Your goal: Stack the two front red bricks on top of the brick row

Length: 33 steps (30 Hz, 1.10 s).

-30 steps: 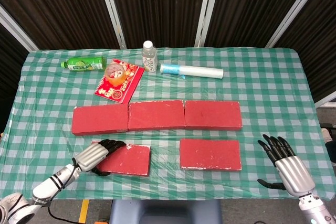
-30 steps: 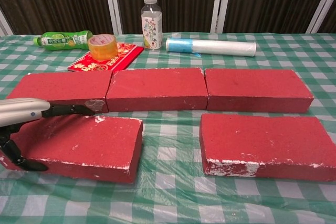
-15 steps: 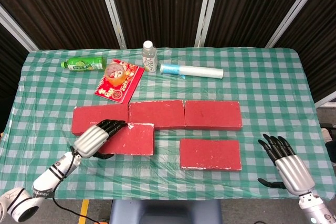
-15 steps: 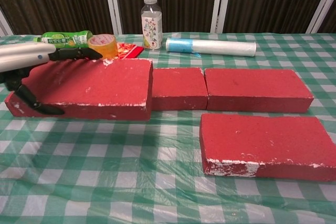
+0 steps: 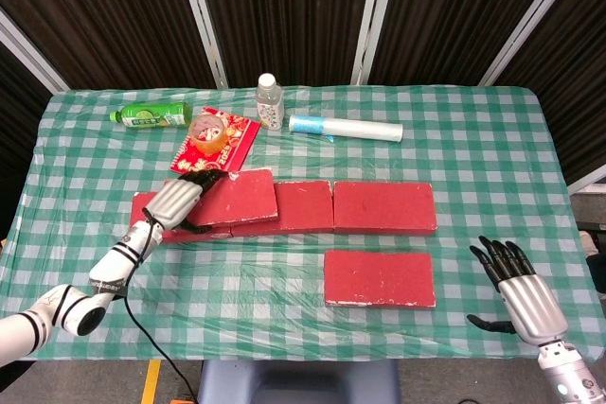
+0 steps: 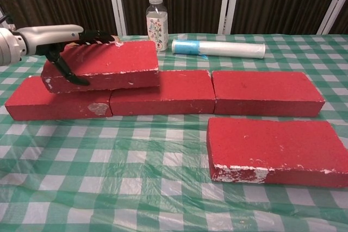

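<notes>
My left hand (image 5: 178, 200) (image 6: 57, 39) grips one red brick (image 5: 235, 198) (image 6: 109, 63) by its left end and holds it over the left and middle bricks of the row (image 5: 379, 205) (image 6: 261, 92). The carried brick sits slightly tilted, at or just above the row's top. The other front red brick (image 5: 379, 277) (image 6: 277, 148) lies flat on the table in front of the row's right part. My right hand (image 5: 519, 290) hovers open near the table's front right corner, apart from everything.
At the back stand a clear bottle (image 5: 270, 101) (image 6: 156, 16), a green bottle lying down (image 5: 150, 114), a tape roll on a red booklet (image 5: 210, 131), and a white roll (image 5: 346, 128) (image 6: 220, 48). A plastic sheet covers the checked tablecloth (image 5: 473, 158).
The left hand lifted the front left brick off the table and carried it back and up onto the left part of the row. The right hand barely moved.
</notes>
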{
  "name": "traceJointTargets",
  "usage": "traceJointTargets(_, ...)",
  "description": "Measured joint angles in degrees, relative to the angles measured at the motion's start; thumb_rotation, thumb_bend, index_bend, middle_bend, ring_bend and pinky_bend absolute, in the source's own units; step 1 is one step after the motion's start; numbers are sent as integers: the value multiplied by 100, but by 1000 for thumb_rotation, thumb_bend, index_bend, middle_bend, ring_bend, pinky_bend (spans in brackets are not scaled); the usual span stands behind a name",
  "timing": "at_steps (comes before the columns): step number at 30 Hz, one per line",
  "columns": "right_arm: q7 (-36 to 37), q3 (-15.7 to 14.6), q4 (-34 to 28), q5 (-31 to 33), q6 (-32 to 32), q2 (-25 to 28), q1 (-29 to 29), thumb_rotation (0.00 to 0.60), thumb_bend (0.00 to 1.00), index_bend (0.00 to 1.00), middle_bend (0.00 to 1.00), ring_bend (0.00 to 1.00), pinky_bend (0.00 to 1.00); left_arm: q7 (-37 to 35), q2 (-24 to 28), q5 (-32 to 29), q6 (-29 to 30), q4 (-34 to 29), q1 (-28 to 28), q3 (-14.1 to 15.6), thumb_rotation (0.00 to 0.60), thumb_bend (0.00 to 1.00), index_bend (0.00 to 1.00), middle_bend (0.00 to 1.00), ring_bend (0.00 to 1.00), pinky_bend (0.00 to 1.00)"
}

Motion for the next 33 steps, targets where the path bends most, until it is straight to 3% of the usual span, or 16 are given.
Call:
traceJointTargets(18,-155,45,-22,180,-205,-56,79,548,120,0,0,0,0,-312,-338,210,-60,448,-191,84,600,268,0,498,472,546)
traceJointTargets(33,-153,40,-26,188,-188,-49,76,547,120,0,0,0,0,-79,-312,8,-202,345,-212,119,600,268,0,416,279,349)
